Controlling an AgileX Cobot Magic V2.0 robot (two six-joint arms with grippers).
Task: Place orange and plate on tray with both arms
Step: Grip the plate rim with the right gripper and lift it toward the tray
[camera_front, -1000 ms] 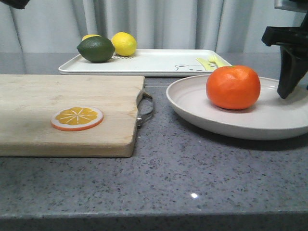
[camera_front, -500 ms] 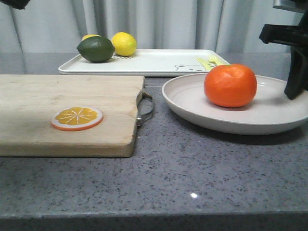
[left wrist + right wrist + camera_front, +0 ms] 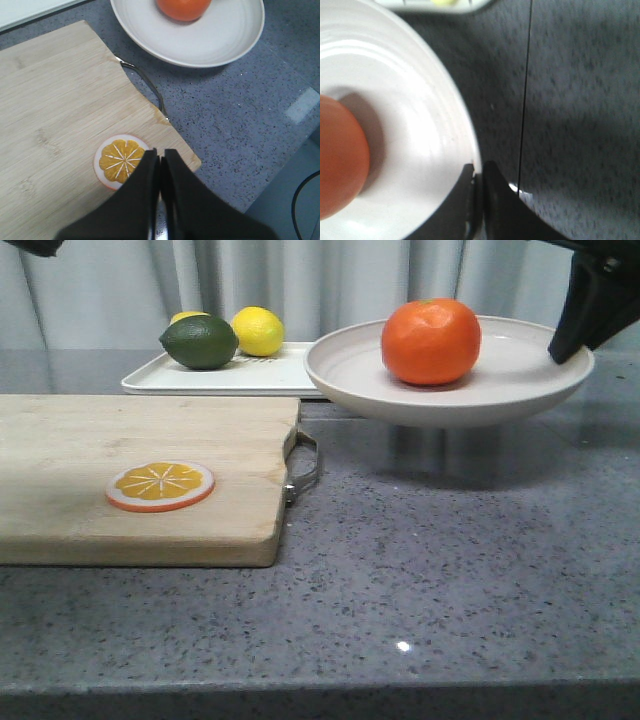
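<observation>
The orange rests on the off-white plate, which hangs in the air above the grey counter, in front of the white tray. My right gripper is shut on the plate's right rim; the right wrist view shows its fingers pinching the rim, with the orange beside them. My left gripper is shut and empty, high above the cutting board. The left wrist view also shows the plate and the orange.
A wooden cutting board with a metal handle lies at the left and carries a flat orange slice disc. A green lime and two yellow lemons sit at the tray's left end.
My right gripper has lifted the plate with the orange off the counter and carried it up and to the left, toward the tray. The left gripper has not visibly moved.
</observation>
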